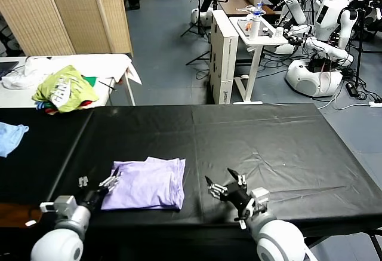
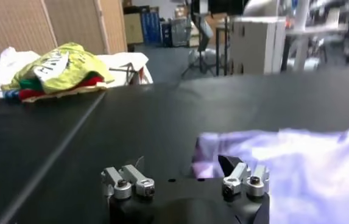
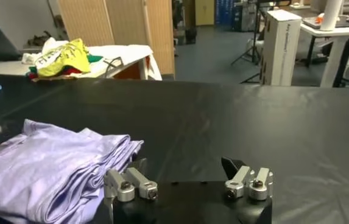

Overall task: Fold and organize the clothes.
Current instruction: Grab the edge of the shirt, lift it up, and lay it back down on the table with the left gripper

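Note:
The lavender T-shirt (image 1: 148, 182) lies folded into a compact rectangle near the front edge of the black table (image 1: 250, 141). My left gripper (image 1: 98, 184) sits open right at the shirt's left edge, one fingertip (image 2: 228, 164) close over the cloth (image 2: 296, 164). To the right of the shirt, apart from it, my right gripper (image 1: 227, 184) stands open over bare table with nothing between its fingers. In the right wrist view the folded shirt (image 3: 52, 173) lies just beside that gripper (image 3: 186, 167).
A lime-green and white garment heap (image 1: 64, 88) rests on a white side table (image 1: 113, 64) at the back left. A small light-blue cloth (image 1: 11, 137) lies at the black table's left edge. Other robots and white desks (image 1: 256, 31) stand beyond the table.

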Controlling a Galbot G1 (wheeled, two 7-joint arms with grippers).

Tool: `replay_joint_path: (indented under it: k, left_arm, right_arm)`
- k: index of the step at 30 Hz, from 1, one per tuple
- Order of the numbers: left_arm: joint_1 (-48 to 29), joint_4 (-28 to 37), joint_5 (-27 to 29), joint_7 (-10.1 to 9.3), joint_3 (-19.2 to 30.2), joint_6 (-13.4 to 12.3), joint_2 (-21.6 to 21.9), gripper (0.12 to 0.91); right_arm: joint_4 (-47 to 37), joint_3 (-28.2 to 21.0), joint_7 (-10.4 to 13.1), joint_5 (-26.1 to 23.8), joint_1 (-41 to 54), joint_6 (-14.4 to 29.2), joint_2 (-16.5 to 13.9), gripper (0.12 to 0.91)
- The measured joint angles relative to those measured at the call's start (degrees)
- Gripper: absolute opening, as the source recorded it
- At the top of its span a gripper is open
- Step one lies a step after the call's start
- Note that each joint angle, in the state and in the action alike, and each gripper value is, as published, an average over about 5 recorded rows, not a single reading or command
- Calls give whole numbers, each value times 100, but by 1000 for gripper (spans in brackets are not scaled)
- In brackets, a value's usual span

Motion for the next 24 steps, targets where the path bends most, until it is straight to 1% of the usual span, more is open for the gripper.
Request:
replay_joint_path:
  k: [4,7,10,17,24]
  left_arm:
    - [169,-216,-299,195,-50,-130,-246,907]
    - [216,-232,-473,370,-91,-277,-447,907]
    - [221,-187,-521,483,-108,-364,-604,907]
    - [154,17,-459,600,-107,-501,-820,907]
    - [189,308,-371,634,-182,-660,-871,907]
  right_arm:
    - [76,95,-10,212,-57,108,-4,907]
    - [159,183,-43,377,-141,231,-7,907]
    - [250,266,-81,480,-238,318,-12,907]
    - [543,443,-94,608,-514,445,-48,907]
    - [811,604,-94,624,-782,453,-93,907]
